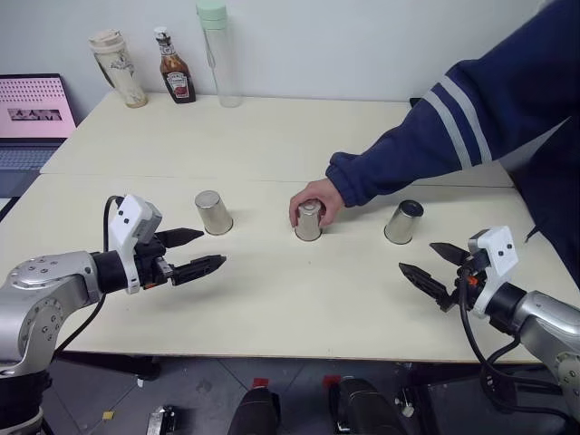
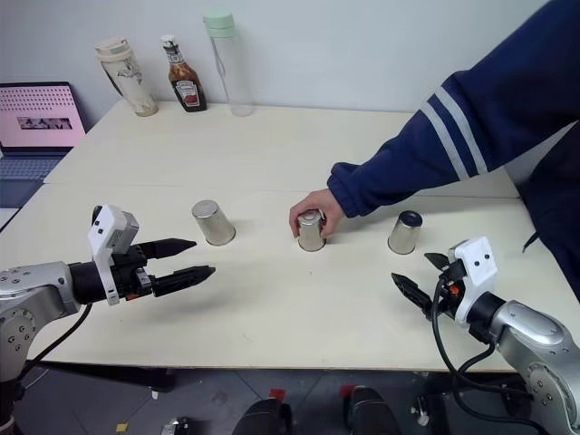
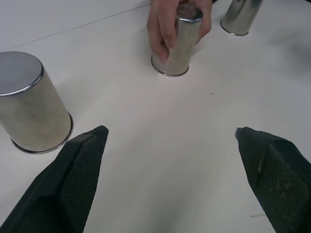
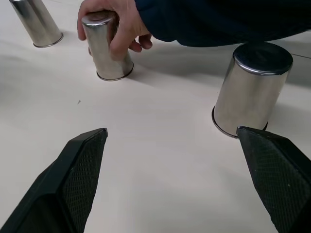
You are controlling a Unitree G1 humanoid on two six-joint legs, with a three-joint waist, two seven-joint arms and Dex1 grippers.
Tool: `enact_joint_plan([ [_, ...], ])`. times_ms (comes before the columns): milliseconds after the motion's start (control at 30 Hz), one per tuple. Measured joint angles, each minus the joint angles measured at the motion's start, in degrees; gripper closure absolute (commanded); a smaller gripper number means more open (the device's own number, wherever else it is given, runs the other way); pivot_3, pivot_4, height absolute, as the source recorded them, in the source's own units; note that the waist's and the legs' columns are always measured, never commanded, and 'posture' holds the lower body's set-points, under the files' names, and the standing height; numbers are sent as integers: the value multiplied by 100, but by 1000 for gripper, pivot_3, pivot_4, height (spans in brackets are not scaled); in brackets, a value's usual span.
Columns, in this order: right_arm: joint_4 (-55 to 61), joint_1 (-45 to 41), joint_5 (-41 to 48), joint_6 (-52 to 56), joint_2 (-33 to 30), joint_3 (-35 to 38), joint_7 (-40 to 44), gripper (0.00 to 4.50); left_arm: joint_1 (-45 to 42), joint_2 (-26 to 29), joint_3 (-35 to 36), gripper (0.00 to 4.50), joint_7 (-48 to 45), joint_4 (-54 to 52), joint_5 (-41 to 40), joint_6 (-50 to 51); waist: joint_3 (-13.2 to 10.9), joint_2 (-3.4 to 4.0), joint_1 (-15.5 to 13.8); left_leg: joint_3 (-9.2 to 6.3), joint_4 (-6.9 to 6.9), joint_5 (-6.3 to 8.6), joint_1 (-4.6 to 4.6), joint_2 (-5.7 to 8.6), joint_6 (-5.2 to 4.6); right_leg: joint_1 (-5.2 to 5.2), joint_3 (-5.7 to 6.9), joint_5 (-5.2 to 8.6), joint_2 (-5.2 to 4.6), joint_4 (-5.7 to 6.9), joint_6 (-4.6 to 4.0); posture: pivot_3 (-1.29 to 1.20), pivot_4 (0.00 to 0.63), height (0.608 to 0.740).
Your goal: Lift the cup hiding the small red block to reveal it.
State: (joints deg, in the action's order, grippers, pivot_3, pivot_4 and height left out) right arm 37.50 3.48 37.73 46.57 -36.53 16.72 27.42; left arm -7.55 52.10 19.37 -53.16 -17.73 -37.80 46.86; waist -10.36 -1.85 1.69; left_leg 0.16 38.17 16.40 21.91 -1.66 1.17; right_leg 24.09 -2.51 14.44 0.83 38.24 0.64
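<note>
Both the left tool point(image 1: 195, 253) and the right tool point(image 1: 428, 265) wait wide and empty above the bench point(image 1: 272, 136), the small red block is hidden, and because a person's hand point(image 1: 319, 201) holds the middle cup point(image 1: 309, 222), reaching now could strike it.

Three cups: left cup point(image 1: 214, 213), middle cup point(image 1: 309, 221), right cup point(image 1: 403, 222), all brushed silver metal with a soft sheen and polished rims. Table point(image 1: 272, 308) smooth, matt, cream laminate. Gripper fingers point(image 3: 73, 184) matt black plastic with finely textured pads; person's sleeve point(image 1: 453, 127) soft navy knit cloth.
</note>
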Motion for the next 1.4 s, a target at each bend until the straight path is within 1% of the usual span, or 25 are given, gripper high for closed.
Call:
enact_joint_plan([
  [400,-1,-45,1,3,0,-3,-11,0,0,38,1,19,-1,0,-1,0,0,0,0,2,10,0,-4,2,0,2,-3,1,0,21,-1,0,150,740],
  [767,-25,-95,-5,2,57,-80,-21,0,0,76,1,19,1,0,-2,2,0,0,4,1,64,0,-8,1,0,0,-4,2,3,71,-1,0,150,740],
  [1033,-105,-239,-4,2,93,-215,-29,0,1,97,2,19,4,0,-3,2,0,0,4,1,67,0,-6,1,-1,1,-5,1,4,72,0,0,150,740],
  [1400,-137,-246,-5,2,89,-224,-27,0,20,98,2,19,1,-1,0,-17,0,0,4,0,66,0,-6,0,-1,1,-4,1,4,71,0,0,150,740],
])
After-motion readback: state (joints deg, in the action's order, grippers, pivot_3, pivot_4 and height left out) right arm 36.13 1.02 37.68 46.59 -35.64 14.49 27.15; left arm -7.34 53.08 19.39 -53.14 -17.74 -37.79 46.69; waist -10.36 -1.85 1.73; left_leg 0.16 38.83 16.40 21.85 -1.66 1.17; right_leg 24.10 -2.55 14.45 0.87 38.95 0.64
